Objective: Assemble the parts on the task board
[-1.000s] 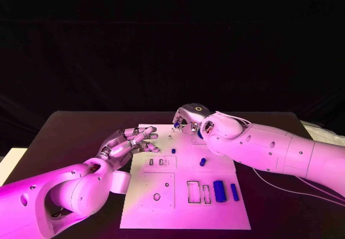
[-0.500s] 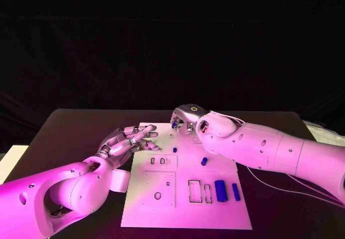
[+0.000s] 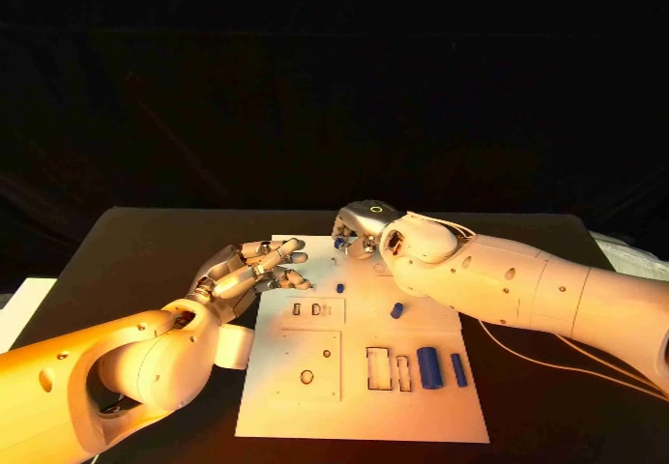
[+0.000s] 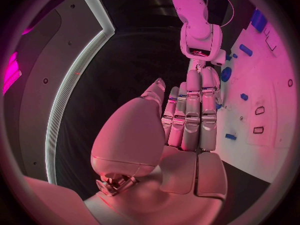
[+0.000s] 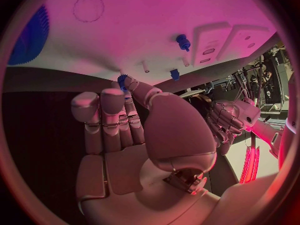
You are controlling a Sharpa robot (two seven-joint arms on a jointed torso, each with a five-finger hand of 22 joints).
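Up top, right hand (image 3: 365, 232) pinches small blue part (image 5: 122, 79) over task board (image 3: 419, 406) — left hand (image 3: 258, 271) released.

On the black table (image 3: 139, 242) lies the white board (image 3: 356, 406). The left hand (image 3: 255, 271) hovers at its far left edge, fingers spread. The right hand (image 3: 360, 232) is at its far edge. Blue pieces (image 3: 428, 368) lie near right.

The white task board (image 3: 419, 411) lies flat on the black surface (image 3: 139, 251). Two blue cylinders (image 3: 428, 368) lie near its right edge, and small blue parts (image 3: 396, 310) lie near its middle.
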